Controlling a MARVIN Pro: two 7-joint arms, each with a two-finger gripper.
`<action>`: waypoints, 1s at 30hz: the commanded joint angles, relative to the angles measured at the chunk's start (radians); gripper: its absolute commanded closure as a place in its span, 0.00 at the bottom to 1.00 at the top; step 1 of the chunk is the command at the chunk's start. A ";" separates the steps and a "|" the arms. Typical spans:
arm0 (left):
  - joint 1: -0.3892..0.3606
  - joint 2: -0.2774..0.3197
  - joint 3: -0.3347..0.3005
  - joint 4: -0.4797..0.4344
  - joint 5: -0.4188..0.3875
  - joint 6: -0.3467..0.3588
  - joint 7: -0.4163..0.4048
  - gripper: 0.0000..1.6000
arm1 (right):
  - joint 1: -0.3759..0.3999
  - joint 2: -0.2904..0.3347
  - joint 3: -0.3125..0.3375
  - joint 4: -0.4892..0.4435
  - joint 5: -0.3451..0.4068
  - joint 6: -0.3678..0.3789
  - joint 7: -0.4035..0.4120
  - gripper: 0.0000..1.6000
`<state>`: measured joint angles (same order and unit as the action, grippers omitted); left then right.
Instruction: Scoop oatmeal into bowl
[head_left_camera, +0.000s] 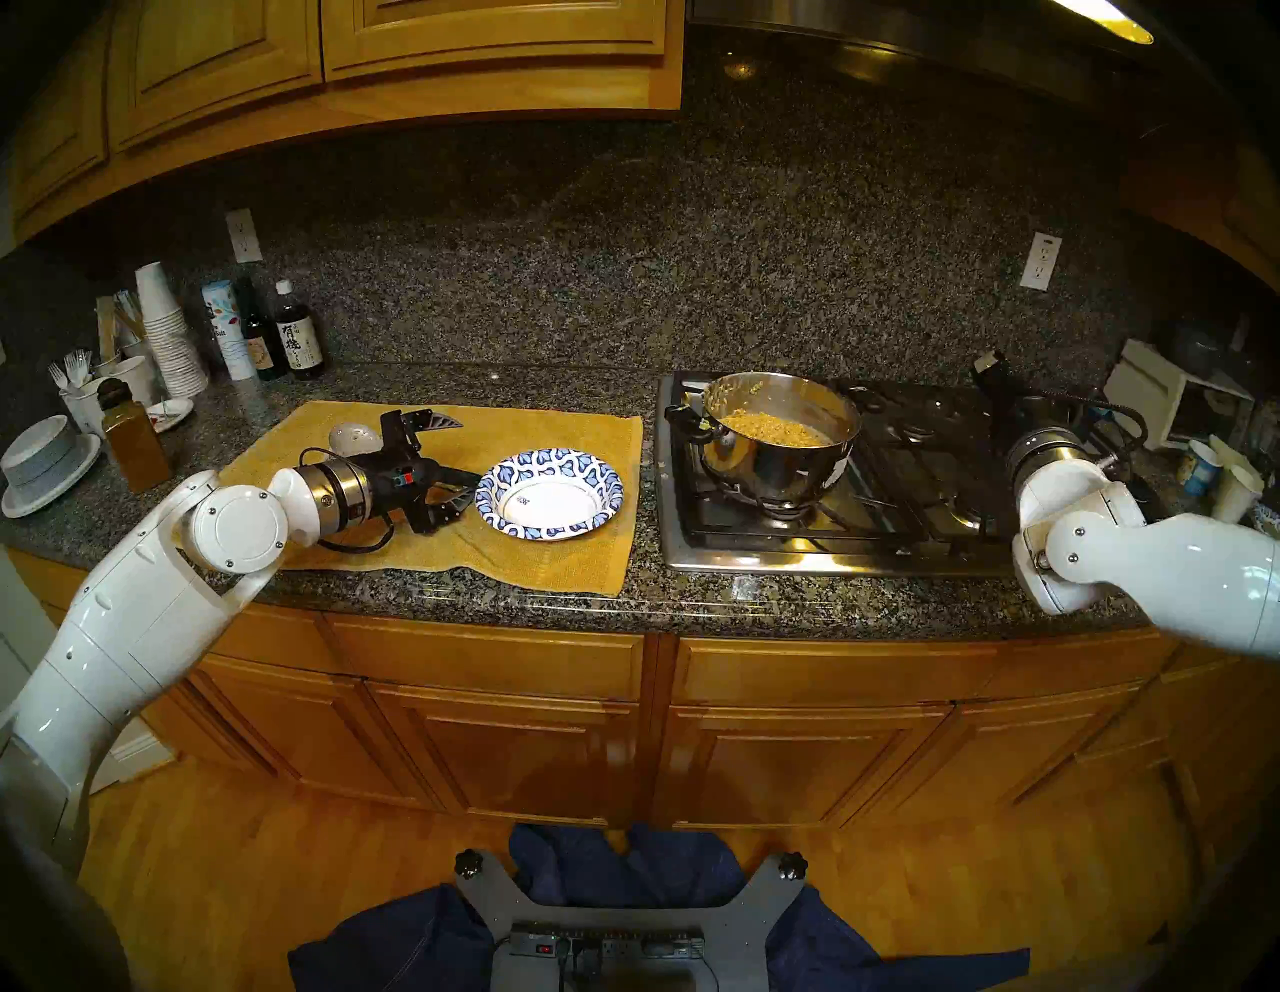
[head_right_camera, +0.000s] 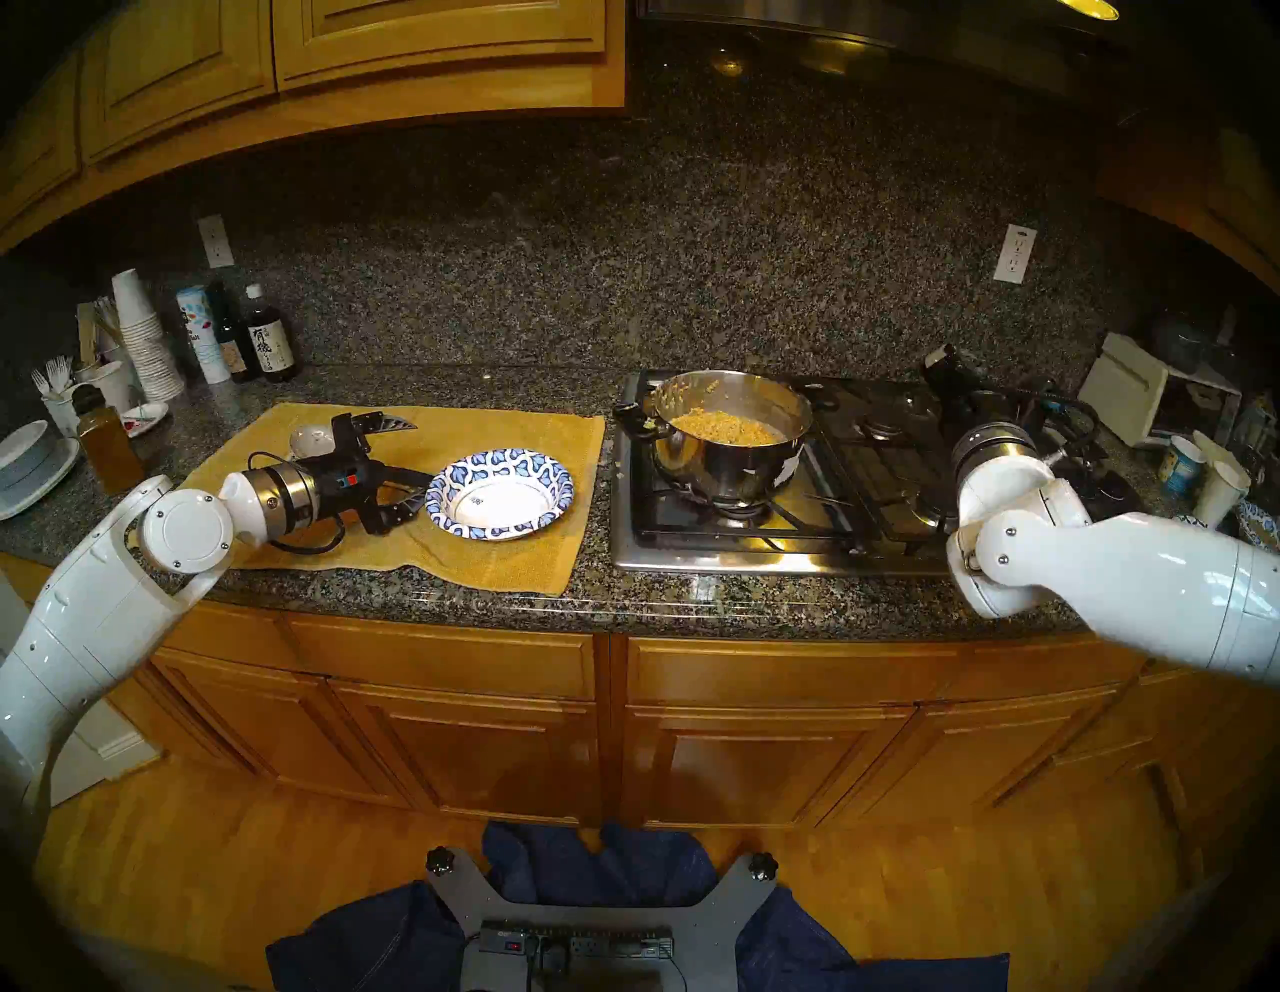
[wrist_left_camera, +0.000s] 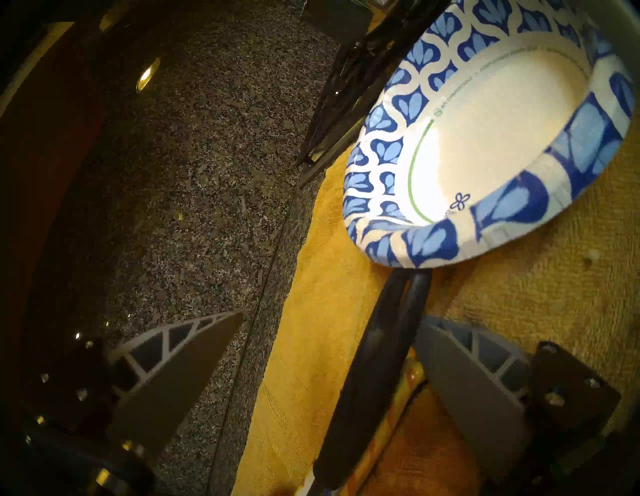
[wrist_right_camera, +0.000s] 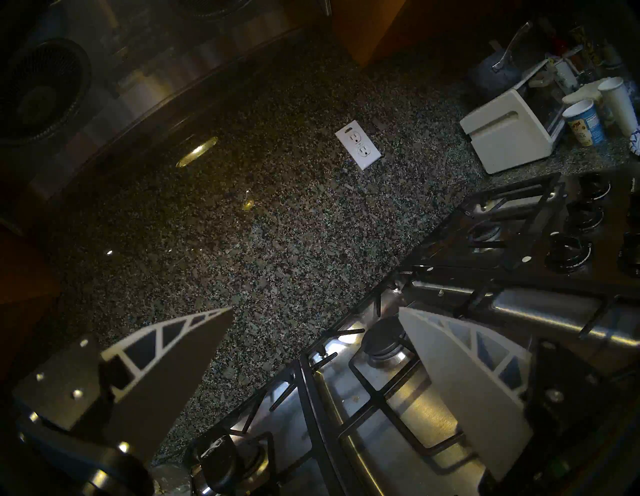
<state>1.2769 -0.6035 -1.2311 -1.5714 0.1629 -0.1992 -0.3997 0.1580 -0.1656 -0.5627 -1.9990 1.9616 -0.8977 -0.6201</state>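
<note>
The blue-and-white paper bowl (head_left_camera: 550, 500) (head_right_camera: 500, 502) (wrist_left_camera: 485, 138) sits empty on a yellow towel (head_left_camera: 554, 429). Yellowish oatmeal (head_left_camera: 769, 426) (head_right_camera: 727, 426) fills a steel pot (head_left_camera: 776, 474) on the stove's front left burner. My left gripper (head_left_camera: 450, 464) (wrist_left_camera: 329, 318) lies low over the towel, just left of the bowl, and is open. A black handle (wrist_left_camera: 374, 363) rests on the towel between its fingers and runs up to the bowl's rim. My right gripper (head_left_camera: 997, 384) (wrist_right_camera: 317, 309) hangs open and empty over the stove's back right burners, well right of the pot.
A white rounded piece (head_left_camera: 353, 438) lies on the towel behind my left wrist. Stacked cups (head_left_camera: 170, 332), bottles (head_left_camera: 298, 339), an amber jar (head_left_camera: 135, 450) and grey-and-white stacked bowls (head_left_camera: 45, 464) crowd the far left. A white toaster oven (wrist_right_camera: 509, 135) and cups (head_left_camera: 1202, 467) stand at the right.
</note>
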 joint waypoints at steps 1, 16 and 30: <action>-0.038 0.027 -0.046 -0.031 -0.009 -0.004 0.009 0.00 | 0.030 -0.002 0.027 0.001 -0.012 -0.004 0.007 0.00; -0.045 0.014 -0.029 -0.038 0.004 0.004 -0.001 0.00 | 0.031 -0.002 0.027 0.001 -0.013 -0.004 0.006 0.00; -0.069 -0.017 0.004 0.005 0.096 0.006 0.031 0.00 | 0.031 -0.002 0.027 0.001 -0.013 -0.004 0.007 0.00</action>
<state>1.2634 -0.6022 -1.2143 -1.5771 0.2266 -0.1967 -0.3991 0.1582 -0.1656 -0.5629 -1.9989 1.9616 -0.8977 -0.6201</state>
